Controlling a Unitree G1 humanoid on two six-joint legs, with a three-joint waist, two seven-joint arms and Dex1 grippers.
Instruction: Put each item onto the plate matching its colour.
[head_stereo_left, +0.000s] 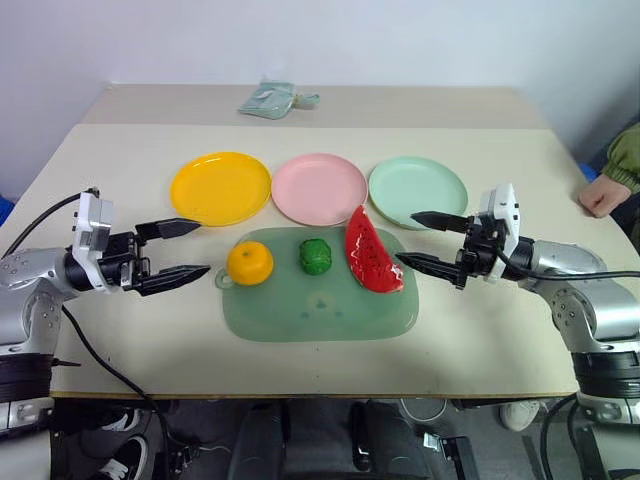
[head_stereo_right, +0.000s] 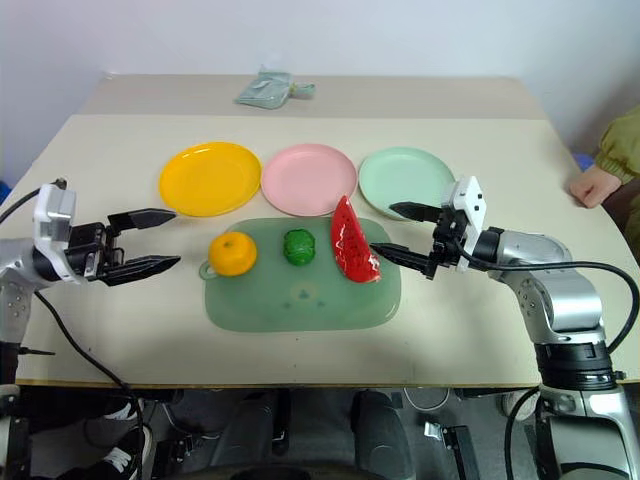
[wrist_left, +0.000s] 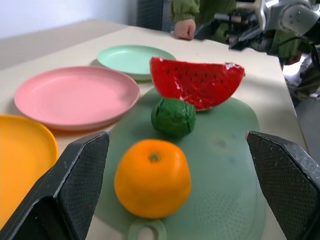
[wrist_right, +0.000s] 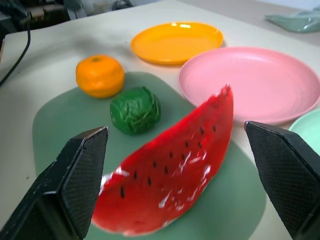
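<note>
All three toys sit on green mat (head_stereo_left: 318, 310), plates bare. Watermelon wedge (head_stereo_left: 371, 250) just ahead of right fingers (head_stereo_left: 432, 241), released wide: looks light, rigid, glossy; pinch flat faces. Orange (head_stereo_left: 250, 263) ahead of left fingers (head_stereo_left: 183, 253), also released: may roll

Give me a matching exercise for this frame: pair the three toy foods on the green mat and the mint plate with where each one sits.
Column one:
1. orange
2. green vegetable
3. watermelon wedge
4. mint green plate

Column two:
A. middle of the green mat
B. end of the plate row nearest the right gripper
C. mat's end nearest the left gripper
D. mat's end nearest the right gripper, tip reaching toward the pink plate

Pairs: 1-C, 2-A, 3-D, 4-B
</note>
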